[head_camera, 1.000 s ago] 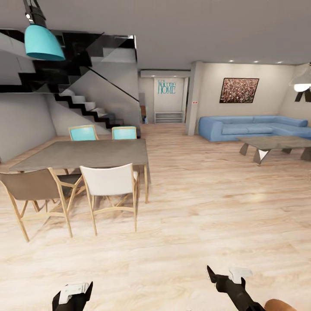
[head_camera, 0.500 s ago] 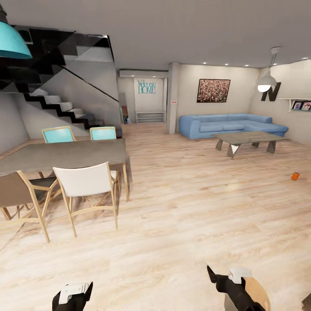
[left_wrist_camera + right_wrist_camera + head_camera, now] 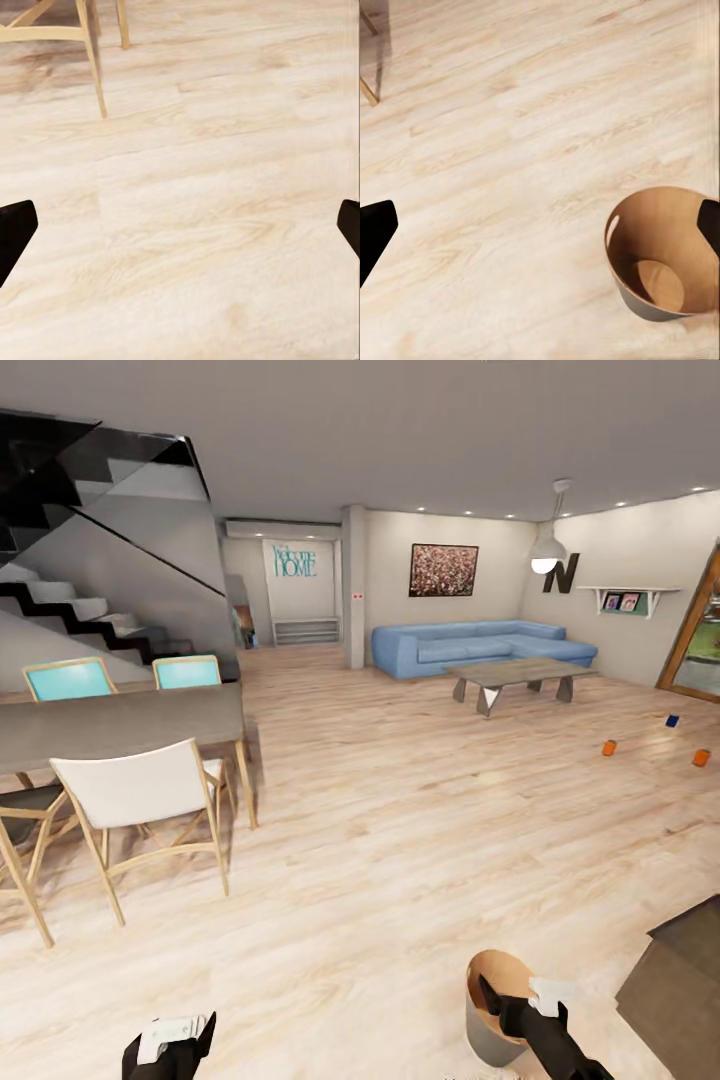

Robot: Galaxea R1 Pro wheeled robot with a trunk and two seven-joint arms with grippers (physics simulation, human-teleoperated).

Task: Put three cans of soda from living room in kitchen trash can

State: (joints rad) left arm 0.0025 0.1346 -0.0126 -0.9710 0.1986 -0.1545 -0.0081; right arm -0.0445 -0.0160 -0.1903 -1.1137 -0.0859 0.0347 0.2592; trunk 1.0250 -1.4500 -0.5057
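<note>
Right tool [image 3: 515, 1000] above tan-lined (round) bin [image 3: 664, 255]

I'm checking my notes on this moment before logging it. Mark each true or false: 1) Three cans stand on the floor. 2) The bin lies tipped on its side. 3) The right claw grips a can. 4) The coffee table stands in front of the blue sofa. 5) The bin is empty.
1) True: two orange cans and a dark blue can stand on the wood floor.
2) False: the bin stands upright, mouth up.
3) False: the right claw is open with nothing between its fingers.
4) True: the coffee table stands before the blue sofa.
5) True: the right wrist view shows its bare bottom.
</note>
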